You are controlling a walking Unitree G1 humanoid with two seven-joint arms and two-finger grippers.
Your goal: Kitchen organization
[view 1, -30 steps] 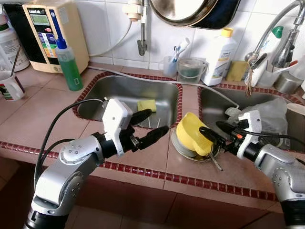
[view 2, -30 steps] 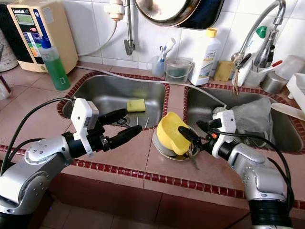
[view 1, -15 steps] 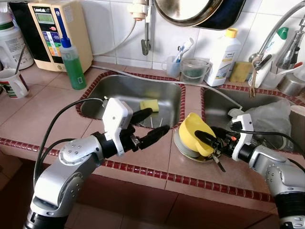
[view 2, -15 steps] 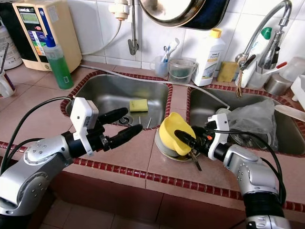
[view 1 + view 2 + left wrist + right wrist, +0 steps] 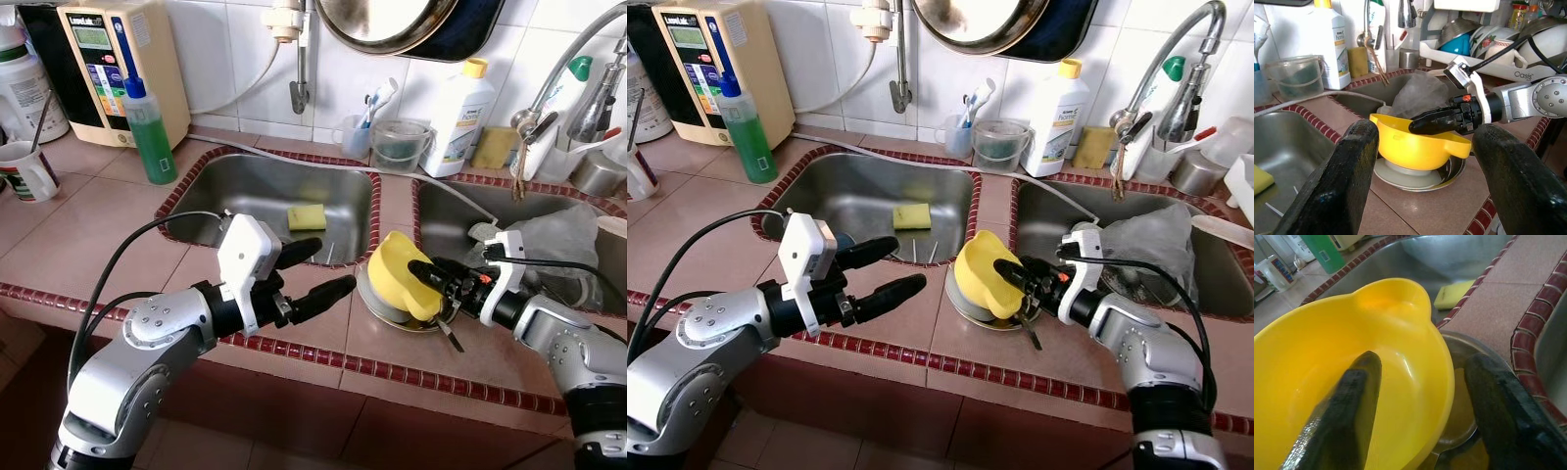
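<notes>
A yellow bowl [image 5: 399,275] is seen tilted on a steel plate [image 5: 377,305], on the tiled strip between the two sinks, near the counter's front edge. The right gripper [image 5: 431,279] is placed at the bowl's rim from the 3 o'clock side; its fingers are spread, one finger [image 5: 1344,406] inside the bowl, the other [image 5: 1498,406] outside the rim over the plate. The rim is not pinched. A utensil [image 5: 449,335] is seen sticking out from under the bowl at 5 o'clock.

The left gripper [image 5: 309,269] is held above the counter [image 5: 88,245] at 9 o'clock of the bowl, fingers apart, nothing between them, pointed toward the bowl.

In the left sink [image 5: 225,196] a yellow sponge [image 5: 306,216] is lying, at 11 o'clock of the bowl. In the right sink [image 5: 441,211] a crumpled plastic bag [image 5: 558,240] is seen at 3 o'clock of the bowl.

Along the wall: a green soap bottle [image 5: 147,132] at 10 o'clock, a beige appliance [image 5: 113,64] behind it, a mug [image 5: 26,171] at far 9 o'clock, a clear tub [image 5: 397,147] at 12 o'clock, a white bottle [image 5: 460,103] at 1 o'clock, a tap [image 5: 578,59] at 2 o'clock. A pan [image 5: 411,24] is hung above.
</notes>
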